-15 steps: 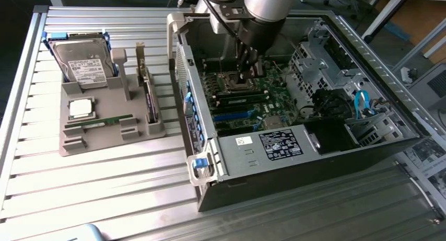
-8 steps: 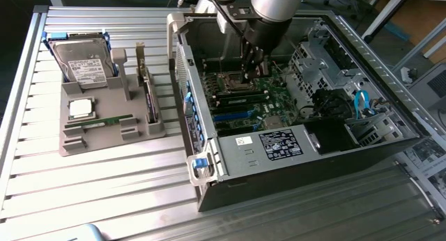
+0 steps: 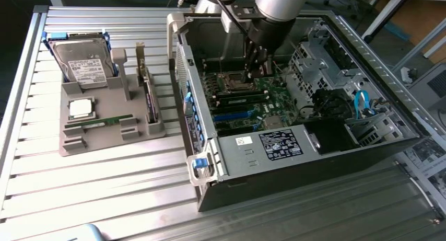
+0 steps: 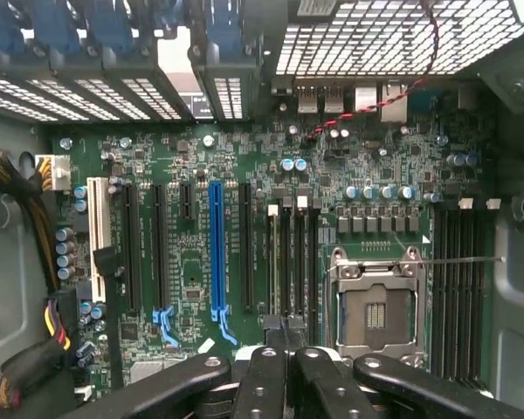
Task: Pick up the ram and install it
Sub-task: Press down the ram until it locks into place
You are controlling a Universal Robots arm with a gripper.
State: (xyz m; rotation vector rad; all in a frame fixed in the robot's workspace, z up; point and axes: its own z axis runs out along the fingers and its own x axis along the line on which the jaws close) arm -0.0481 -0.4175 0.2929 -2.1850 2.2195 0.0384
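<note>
The ram (image 3: 104, 120), a long thin green stick, lies flat in the grey holder (image 3: 73, 144) on the table, at the exterior view's left of the open computer case (image 3: 279, 162). My gripper (image 3: 255, 69) is far from it, inside the case. It hangs just above the motherboard (image 4: 192, 253), between the empty CPU socket (image 4: 375, 305) and the black memory slots (image 4: 293, 253). The black fingers (image 4: 260, 375) are shut together, and I see nothing held between them.
The holder also carries a silver hard drive (image 3: 83, 60), a square CPU chip (image 3: 81, 108) and an upright card (image 3: 148, 94). Inside the case are a blue expansion slot (image 4: 216, 249), cable bundles (image 4: 35, 218), a drive cage (image 3: 314, 58) and a power supply (image 3: 279, 144).
</note>
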